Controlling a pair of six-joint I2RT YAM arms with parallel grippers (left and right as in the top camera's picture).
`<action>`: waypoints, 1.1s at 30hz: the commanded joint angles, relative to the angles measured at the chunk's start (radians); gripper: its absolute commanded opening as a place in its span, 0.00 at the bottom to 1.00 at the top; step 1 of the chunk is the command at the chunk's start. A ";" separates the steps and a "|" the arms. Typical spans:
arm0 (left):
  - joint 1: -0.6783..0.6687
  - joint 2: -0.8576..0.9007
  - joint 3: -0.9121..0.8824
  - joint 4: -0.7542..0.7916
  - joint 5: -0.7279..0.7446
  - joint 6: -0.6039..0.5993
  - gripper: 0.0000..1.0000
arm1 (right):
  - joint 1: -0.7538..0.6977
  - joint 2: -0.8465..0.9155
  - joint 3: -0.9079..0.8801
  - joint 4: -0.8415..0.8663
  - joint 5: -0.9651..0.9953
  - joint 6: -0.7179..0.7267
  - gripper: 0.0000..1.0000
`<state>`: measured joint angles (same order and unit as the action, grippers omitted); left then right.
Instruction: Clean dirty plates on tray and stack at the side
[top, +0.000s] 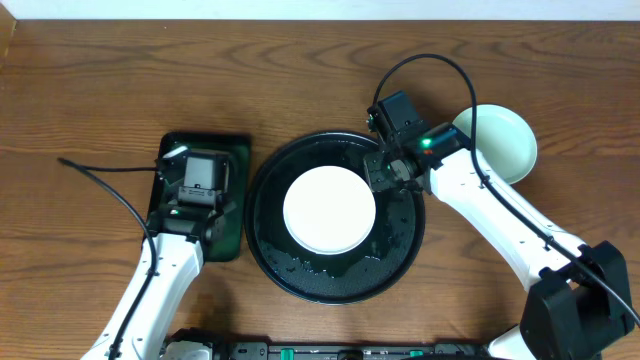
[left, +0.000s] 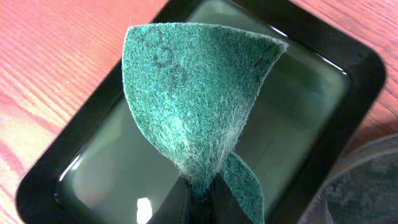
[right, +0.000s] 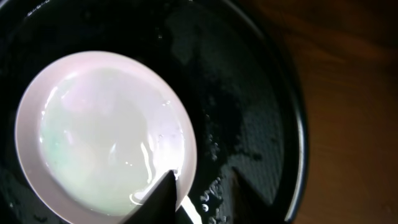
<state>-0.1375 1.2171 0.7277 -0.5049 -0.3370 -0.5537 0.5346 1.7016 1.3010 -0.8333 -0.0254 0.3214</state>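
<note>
Water (right: 211, 149) beads on the large round black tray with a raised rim (top: 400, 250), which sits at the centre of the overhead frame on the brown wood-grain table (top: 100, 80). A small round white plate (top: 330, 210) lies flat inside it, slightly left of the tray's middle, its face wet and glossy. The right gripper (top: 385, 175) reaches in from the lower right and hangs over the plate's right edge. In the right wrist view its two dark fingers (right: 161, 196) stand parted at the bottom of the frame, one over the plate's rim and the other over bare tray, with the rim between them and no squeeze visible. A pale mint-green round plate (top: 505, 140) rests on the table at the upper right, outside the tray; the white right arm crosses its lower left part, so one plate or a stack cannot be told. Left of the black tray, just beside it, sits a smaller rectangular dark green tray (top: 238, 160) with a film of liquid. The left gripper (left: 200, 193) hovers above it, fingers pressed together on the lower tip of a dark green fibrous scouring pad (left: 193, 93), which fans upward and hides much of that tray's floor. Black cables (top: 100, 175) trail across the wood from both arms.
</note>
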 joint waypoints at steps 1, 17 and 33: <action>0.024 -0.009 -0.004 -0.003 0.019 -0.005 0.08 | 0.003 0.035 -0.063 0.028 -0.100 0.005 0.34; 0.025 -0.007 -0.004 -0.010 0.042 -0.005 0.07 | 0.004 0.140 -0.275 0.298 -0.259 0.052 0.35; 0.025 0.302 -0.004 0.050 0.169 -0.005 0.08 | 0.009 0.178 -0.275 0.336 -0.256 0.075 0.20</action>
<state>-0.1177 1.4738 0.7277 -0.4572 -0.1783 -0.5537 0.5316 1.8339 1.0359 -0.5022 -0.2466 0.3862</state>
